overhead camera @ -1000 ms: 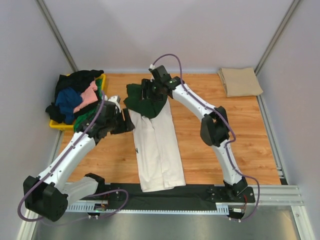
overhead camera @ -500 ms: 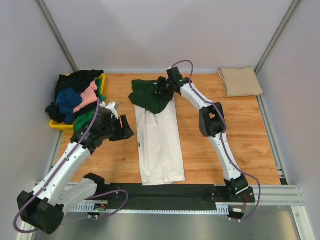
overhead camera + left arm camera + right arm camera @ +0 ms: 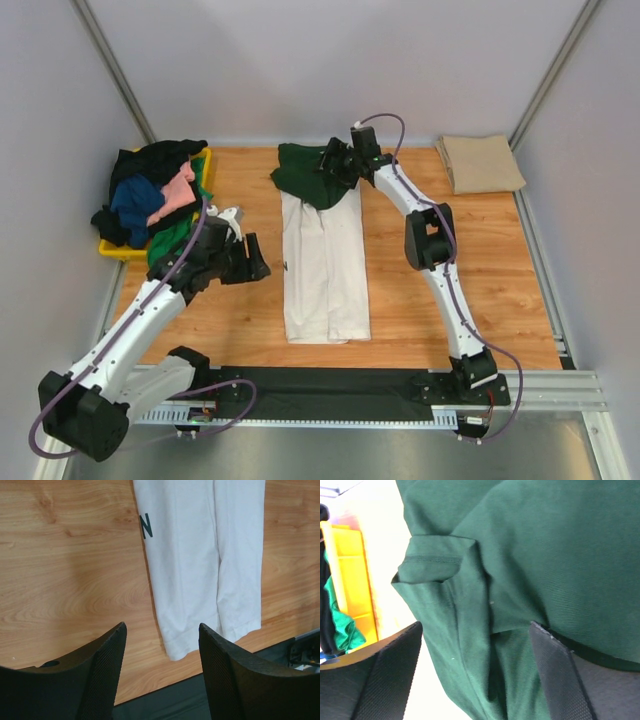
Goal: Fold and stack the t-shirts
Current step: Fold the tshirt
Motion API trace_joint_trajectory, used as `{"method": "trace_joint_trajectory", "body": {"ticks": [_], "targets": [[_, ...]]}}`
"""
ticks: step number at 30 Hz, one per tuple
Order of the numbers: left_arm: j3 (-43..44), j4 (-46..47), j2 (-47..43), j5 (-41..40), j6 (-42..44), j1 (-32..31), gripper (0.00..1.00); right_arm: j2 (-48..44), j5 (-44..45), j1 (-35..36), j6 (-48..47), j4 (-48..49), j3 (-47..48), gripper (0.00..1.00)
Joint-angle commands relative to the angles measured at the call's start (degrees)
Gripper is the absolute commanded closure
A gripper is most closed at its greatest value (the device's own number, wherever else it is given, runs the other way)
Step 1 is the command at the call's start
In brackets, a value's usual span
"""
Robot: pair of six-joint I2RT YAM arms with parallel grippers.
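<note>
Two grippers are in view. The left gripper (image 3: 252, 258) hangs above the table (image 3: 426, 308) at 9 o'clock of the cream t-shirt (image 3: 325, 270), jaws apart and empty. The shirt lies in a long strip at table centre, with its green sleeves (image 3: 305, 175) bunched at the 12 o'clock end. The right gripper (image 3: 333, 163) is over the sleeves, fingers spread wide, clamping nothing. The tan t-shirt (image 3: 482, 163) lies folded at 2 o'clock. The pile of t-shirts (image 3: 150, 195) fills the yellow tray (image 3: 118, 250) at 10 o'clock.
</note>
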Motion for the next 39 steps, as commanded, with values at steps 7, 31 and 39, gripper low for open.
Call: {"method": "trace_joint_trajectory", "body": {"ticks": [7, 31, 39], "targets": [[-6.63, 2.06, -4.94, 3.11, -3.11, -3.07, 0.33, -20.54, -6.09, -1.81, -1.21, 2.40, -8.57, 0.01], [-30.54, 26.68, -1.88, 4.70, -18.67, -15.55, 0.30, -90.18, 16.23, 21.64, 14.33, -4.29, -110.90, 0.24], [-31.60, 27.73, -0.03, 3.46, -19.12, -15.99, 0.34, -82.18, 16.50, 26.14, 16.80, 3.01, -114.06, 0.35]]}}
